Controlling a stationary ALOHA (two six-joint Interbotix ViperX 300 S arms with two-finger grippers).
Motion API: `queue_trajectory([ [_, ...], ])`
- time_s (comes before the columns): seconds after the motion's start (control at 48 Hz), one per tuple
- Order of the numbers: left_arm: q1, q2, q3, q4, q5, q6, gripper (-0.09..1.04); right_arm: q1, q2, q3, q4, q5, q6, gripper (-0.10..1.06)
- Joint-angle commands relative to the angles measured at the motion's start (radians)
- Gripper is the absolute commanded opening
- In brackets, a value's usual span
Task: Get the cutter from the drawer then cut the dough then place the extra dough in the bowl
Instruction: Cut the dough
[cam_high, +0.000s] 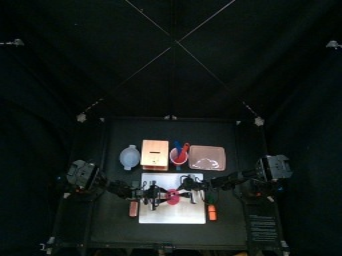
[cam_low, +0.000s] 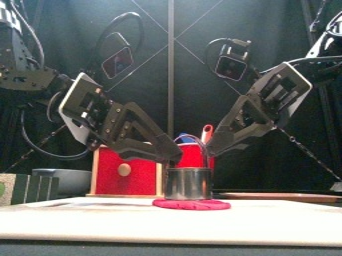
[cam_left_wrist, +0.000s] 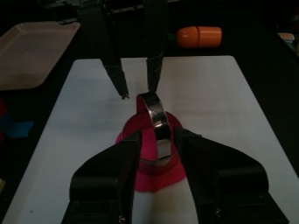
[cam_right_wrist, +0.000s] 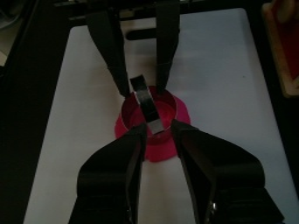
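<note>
The round metal cutter (cam_low: 189, 183) stands upright on the flat pink dough (cam_low: 191, 205) in the middle of the white cutting board (cam_high: 154, 212). My left gripper (cam_left_wrist: 156, 140) comes down from the left and is closing on the cutter (cam_left_wrist: 156, 127) at its top. My right gripper (cam_right_wrist: 149, 133) comes down from the right and grips the cutter (cam_right_wrist: 145, 105) from the opposite side. Pink dough (cam_right_wrist: 177, 114) shows around the cutter's foot. In the top view both grippers meet over the dough (cam_high: 171, 201).
Behind the board stand the blue-grey bowl (cam_high: 130, 156), the wooden box with its red drawer front (cam_high: 155, 153), the red cup with toy knives (cam_high: 179, 153) and the pink tray (cam_high: 209, 157). An orange toy (cam_left_wrist: 201, 35) lies off the board's side.
</note>
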Motion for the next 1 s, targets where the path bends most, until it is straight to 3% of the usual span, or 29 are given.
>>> queue_trajectory([
  [0.021,0.002,-0.026,-0.021,-0.002,-0.003,0.000,0.75,-0.002,0.003,-0.029,0.003,-0.003,0.002,0.69],
  [0.333,0.000,-0.023,-0.018,-0.002,-0.003,-0.002,0.74,0.002,0.052,-0.043,0.003,0.029,0.002,0.68],
  [0.771,-0.026,-0.011,-0.021,-0.017,0.035,0.000,0.57,0.006,0.052,-0.055,0.008,0.034,0.002,0.67],
  [1.0,-0.020,-0.009,0.003,-0.032,0.060,0.003,0.57,0.006,0.055,-0.060,0.005,0.034,0.002,0.54],
])
